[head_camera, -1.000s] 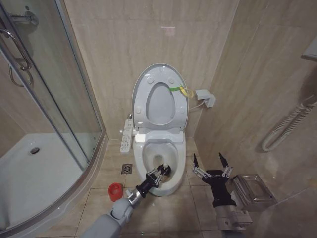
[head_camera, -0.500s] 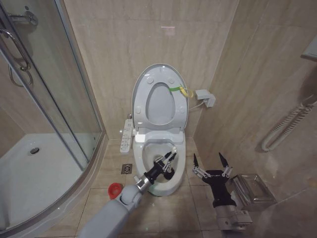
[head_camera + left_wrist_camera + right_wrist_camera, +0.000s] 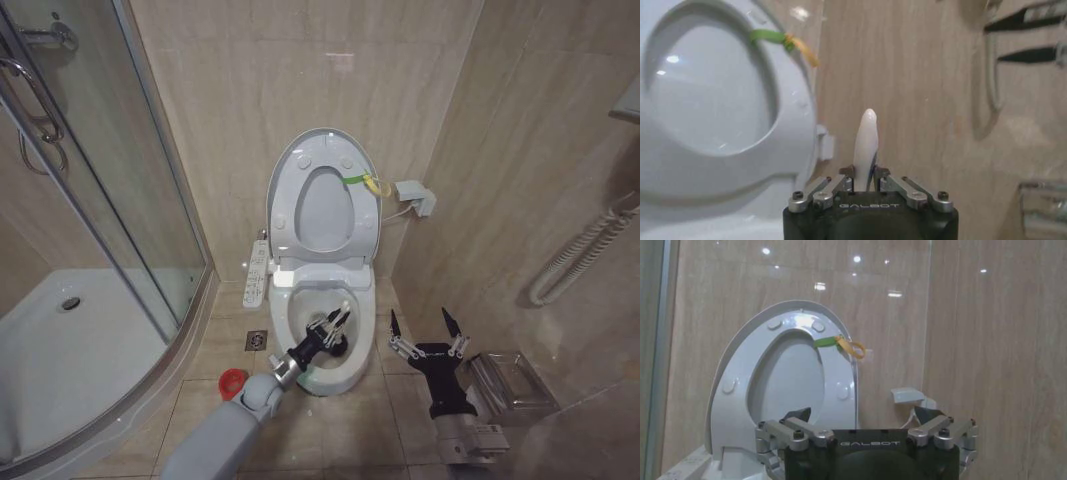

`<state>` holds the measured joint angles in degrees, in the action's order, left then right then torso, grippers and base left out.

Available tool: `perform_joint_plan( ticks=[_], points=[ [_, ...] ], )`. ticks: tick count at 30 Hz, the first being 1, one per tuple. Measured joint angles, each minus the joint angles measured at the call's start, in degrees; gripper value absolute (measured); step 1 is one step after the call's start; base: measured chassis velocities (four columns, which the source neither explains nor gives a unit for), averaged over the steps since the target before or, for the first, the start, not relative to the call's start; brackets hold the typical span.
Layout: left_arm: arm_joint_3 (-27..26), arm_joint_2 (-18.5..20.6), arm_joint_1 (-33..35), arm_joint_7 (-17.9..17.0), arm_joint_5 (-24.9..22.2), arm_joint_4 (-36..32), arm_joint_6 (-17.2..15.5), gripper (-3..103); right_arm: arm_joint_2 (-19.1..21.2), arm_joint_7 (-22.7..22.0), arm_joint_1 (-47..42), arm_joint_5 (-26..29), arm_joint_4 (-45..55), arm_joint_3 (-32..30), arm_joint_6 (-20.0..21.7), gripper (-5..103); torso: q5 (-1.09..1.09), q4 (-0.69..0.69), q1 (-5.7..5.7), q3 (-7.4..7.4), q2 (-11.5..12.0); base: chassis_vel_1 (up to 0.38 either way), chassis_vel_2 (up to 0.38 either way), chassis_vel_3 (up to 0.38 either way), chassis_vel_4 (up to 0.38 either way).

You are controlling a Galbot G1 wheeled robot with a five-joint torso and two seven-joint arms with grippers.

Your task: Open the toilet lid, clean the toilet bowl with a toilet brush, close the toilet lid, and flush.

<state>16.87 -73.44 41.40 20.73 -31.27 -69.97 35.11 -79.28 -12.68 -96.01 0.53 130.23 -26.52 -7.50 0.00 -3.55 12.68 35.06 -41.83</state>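
1. The left gripper reaches over the toilet bowl, above the front half of the opening, its fingers clamped narrowly on the toilet brush. In the left wrist view the pale handle rises straight up between the finger pads, its rounded tip pointing away from the wrist.
2. From the head view the dark, round bristle end can be made out in the bowl, right by the gripper fingers; the dark gripper covers only part of it.
3. The left arm comes in from the floor at the bowl's front left, forearm slanting up toward the rim.
4. The right gripper hangs beside the bowl's right front, off the rim, above the floor tiles. Its two dark fingers are spread wide and hold nothing.
5. The toilet lid stands upright against the back wall, with the seat ring raised flat against it. A yellow-green loop tag sits on the right edge of the raised pair.
6. The button panel runs along the bowl's left side, at its rear.
7. A small red holder cup stands on the floor to the left of the bowl's front, next to the left arm, with a floor drain just behind it.
8. The shower tray lies beyond the glass at the far left of the floor.
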Motion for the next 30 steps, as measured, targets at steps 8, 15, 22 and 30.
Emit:
perform_joint_plan(
  ticks=[8, 15, 22, 30],
  points=[
    [1.6, -0.5, 0.7, 0.8, -0.5, 0.8, 0.4, 18, 0.0, 0.0, 0.0, 0.0, 0.0, 0.0, 0.0, 100, 0.0, 0.02, 0.0, 0.0, 0.0, 0.0, 0.0, 0.0, 0.0],
    [-0.3, -0.5, -0.3, 2.2, 0.4, 6.5, 1.7, 18, 0.0, 0.0, 0.0, 0.0, 0.0, 0.0, 0.0, 100, -0.01, 0.03, 0.0, 0.0, 0.0, 0.0, 0.0, 0.0, 0.0],
    [-0.7, -0.1, -1.1, 1.5, -0.1, 2.0, 0.7, 18, 0.0, 0.0, 0.0, 0.0, 0.0, 0.0, 0.0, 100, -0.01, -0.03, 0.0, 0.0, 0.0, 0.0, 0.0, 0.0, 0.0],
    [-4.4, 2.7, 0.8, 2.9, 0.2, 5.7, 2.6, 18, 0.0, 0.0, 0.0, 0.0, 0.0, 0.0, 0.0, 100, -0.02, 0.04, 0.0, 0.0, 0.0, 0.0, 0.0, 0.0, 0.0]
  ],
)
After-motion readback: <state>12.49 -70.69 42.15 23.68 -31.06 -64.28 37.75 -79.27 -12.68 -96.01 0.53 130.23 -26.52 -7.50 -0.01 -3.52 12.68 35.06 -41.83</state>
